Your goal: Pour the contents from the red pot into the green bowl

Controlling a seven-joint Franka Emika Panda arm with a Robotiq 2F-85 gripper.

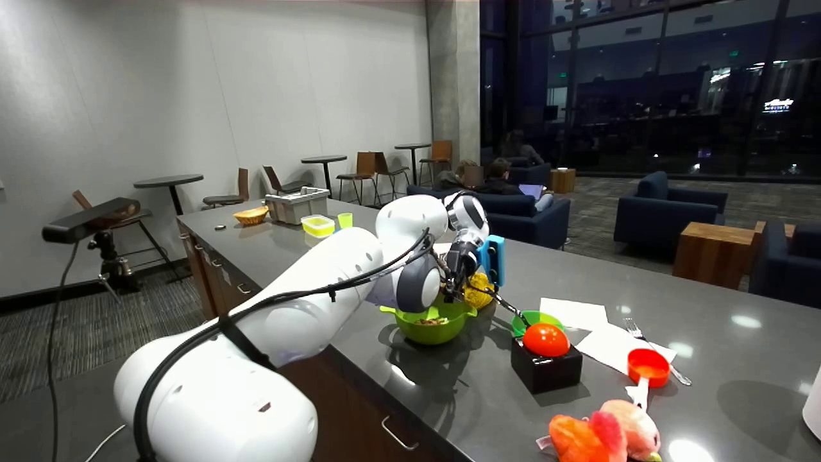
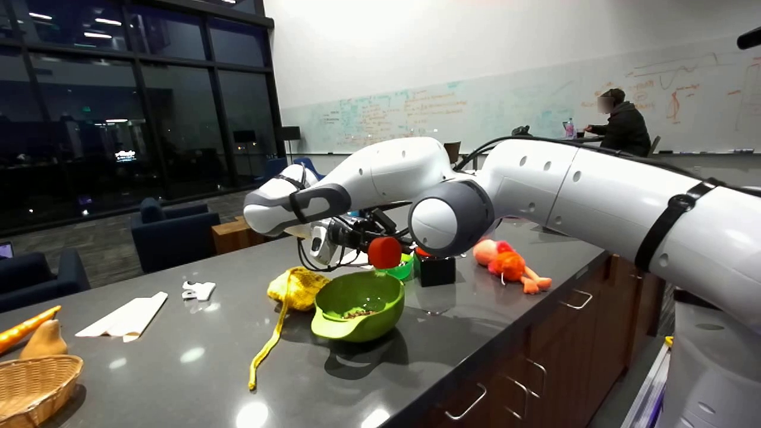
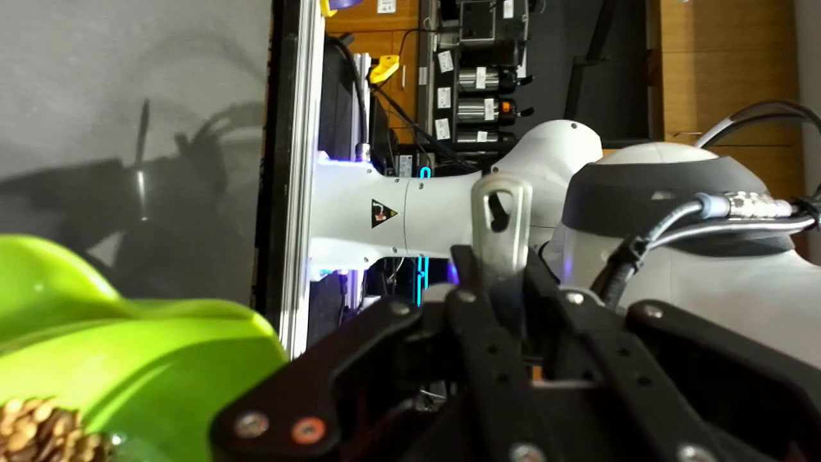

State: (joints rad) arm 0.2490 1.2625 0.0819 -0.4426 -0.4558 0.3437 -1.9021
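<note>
Pinching the red saucepan's (image 2: 384, 252) handle (image 3: 503, 249) at the lime-green bowl's (image 2: 374, 324) one o'clock in an exterior view, the gripper (image 3: 499, 260) likely needed slow tipping.

Glossy plastic green bowl (image 2: 349, 291); red pot (image 2: 385, 252) (blurred) perhaps matt.

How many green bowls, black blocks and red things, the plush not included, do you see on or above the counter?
Green bowls: 2 (wide green bowl, small green bowl)
Black block: 1
Red things: 3 (red pot in the gripper, red ball, red scoop)
Total: 6
</note>
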